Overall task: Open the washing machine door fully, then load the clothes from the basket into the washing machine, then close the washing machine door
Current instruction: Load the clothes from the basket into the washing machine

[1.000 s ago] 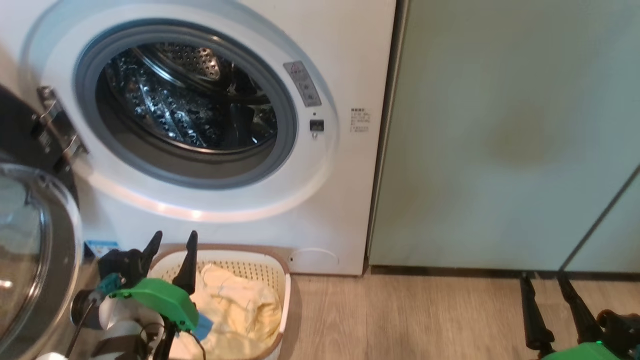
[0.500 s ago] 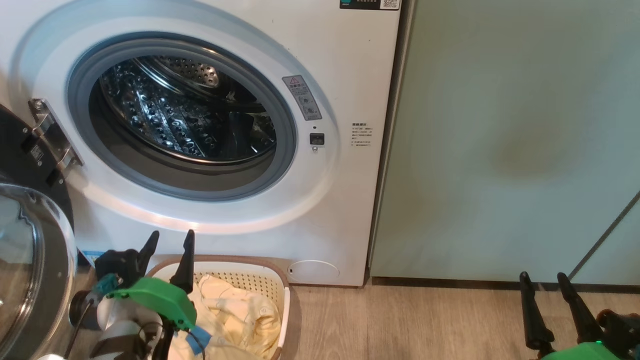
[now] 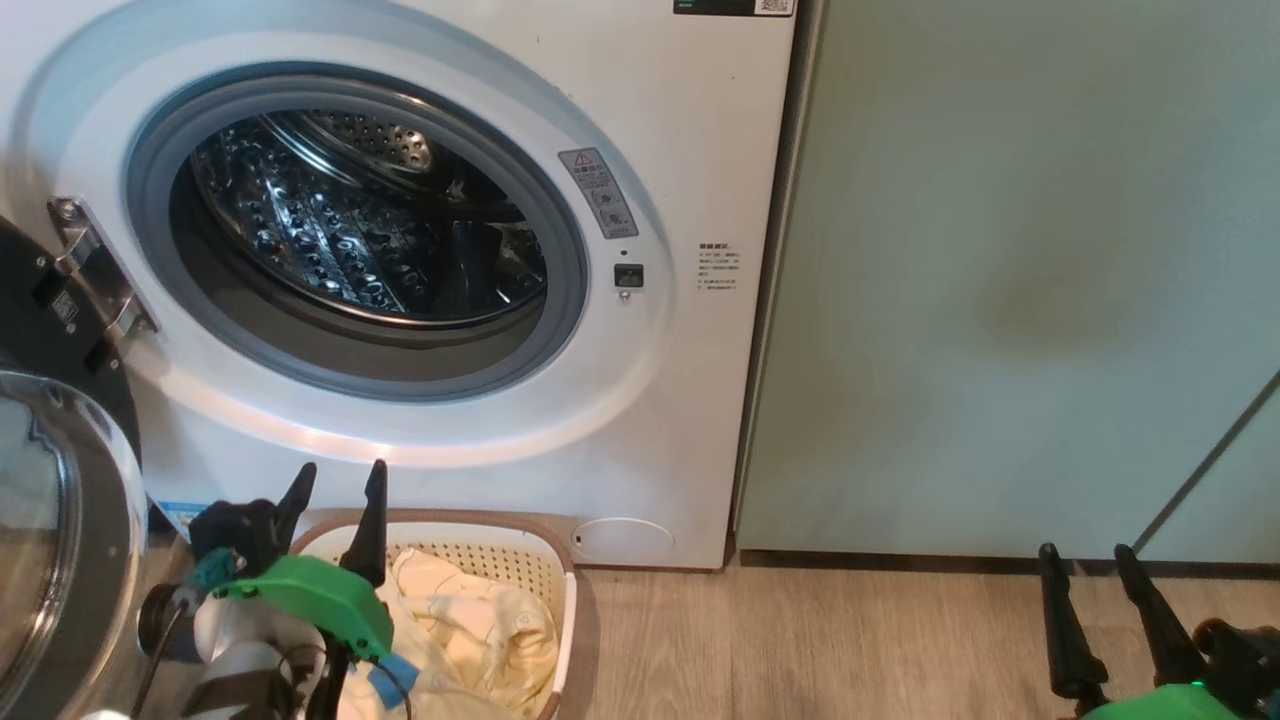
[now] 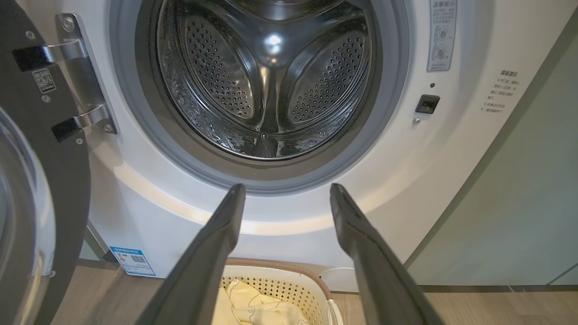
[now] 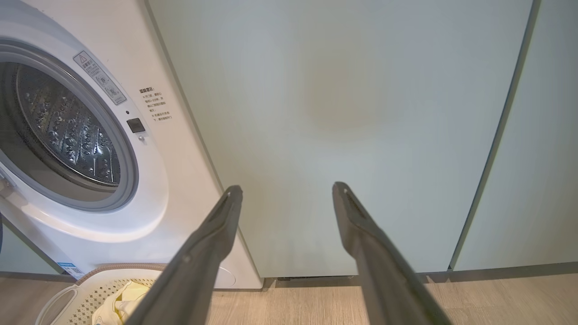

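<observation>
The white washing machine point(image 3: 690, 150) stands with its steel drum point(image 3: 350, 230) exposed and nothing in it. Its door point(image 3: 60, 560), black-rimmed with a glass bowl, is swung open to the left on a metal hinge point(image 3: 95, 275). On the floor before the machine sits the cream basket point(image 3: 562, 585), holding pale yellow clothes point(image 3: 470, 620). My left gripper point(image 3: 342, 467) hovers open over the basket's far left corner, its fingers pointing towards the machine's front point(image 4: 287, 187). My right gripper point(image 3: 1086, 552) is open at the lower right, facing the cabinet point(image 5: 287, 188).
Pale green cabinet doors point(image 3: 1000, 280) stand directly right of the machine. Wood-look floor point(image 3: 820, 640) runs along the front. A blue sticker point(image 4: 133, 261) marks the machine's lower left corner, beside the open door's edge.
The whole head picture has shifted, so the camera moved; the machine now sits slightly lower and further left in it. Both grippers stay open, and the clothes lie as before.
</observation>
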### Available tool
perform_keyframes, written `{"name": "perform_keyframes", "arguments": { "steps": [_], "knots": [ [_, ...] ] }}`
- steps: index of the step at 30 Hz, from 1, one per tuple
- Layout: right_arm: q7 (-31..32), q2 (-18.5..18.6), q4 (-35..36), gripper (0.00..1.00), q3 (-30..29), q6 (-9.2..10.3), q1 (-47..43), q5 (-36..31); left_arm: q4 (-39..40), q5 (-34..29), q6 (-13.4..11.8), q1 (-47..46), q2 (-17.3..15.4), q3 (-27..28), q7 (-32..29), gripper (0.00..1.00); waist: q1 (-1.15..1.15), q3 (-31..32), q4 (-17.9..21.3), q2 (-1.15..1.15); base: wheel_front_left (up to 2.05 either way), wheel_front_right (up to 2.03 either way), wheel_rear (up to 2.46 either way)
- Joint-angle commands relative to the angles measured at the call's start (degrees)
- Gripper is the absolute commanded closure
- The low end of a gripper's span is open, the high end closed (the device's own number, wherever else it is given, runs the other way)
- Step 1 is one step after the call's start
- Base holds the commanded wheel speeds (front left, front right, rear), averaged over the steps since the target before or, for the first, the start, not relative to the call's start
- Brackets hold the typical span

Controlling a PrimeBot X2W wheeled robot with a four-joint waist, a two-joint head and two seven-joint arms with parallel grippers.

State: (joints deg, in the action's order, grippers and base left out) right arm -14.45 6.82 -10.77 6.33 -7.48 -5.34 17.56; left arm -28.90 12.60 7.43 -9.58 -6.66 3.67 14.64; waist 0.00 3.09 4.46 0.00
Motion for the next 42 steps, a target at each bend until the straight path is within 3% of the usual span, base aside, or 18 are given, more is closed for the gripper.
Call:
{"name": "perform_keyframes", "arguments": {
  "steps": [1,22,42],
  "knots": [
    [-0.55,0.49,1.77,0.0,1.16,-0.01,2.66,0.13,1.33,-0.34,0.04,-2.23,-1.04,2.27,0.36,0.0,0.0,-0.03,0.09,0.0,0.0,0.0,0.0],
    [-0.55,1.49,2.23,0.0,2.5,-0.01,3.94,0.66,-11.97,-0.72,0.05,-1.92,0.87,0.76,0.36,0.0,0.0,-3.94,3.7,0.0,0.0,0.0,0.0],
    [-0.55,2.9,3.86,0.0,4.86,-0.01,13.08,1.14,-31.59,4.46,0.05,-16.85,-1.05,-3.58,0.36,0.0,0.0,-21.35,6.59,0.0,0.0,0.0,0.0]
  ]
}}
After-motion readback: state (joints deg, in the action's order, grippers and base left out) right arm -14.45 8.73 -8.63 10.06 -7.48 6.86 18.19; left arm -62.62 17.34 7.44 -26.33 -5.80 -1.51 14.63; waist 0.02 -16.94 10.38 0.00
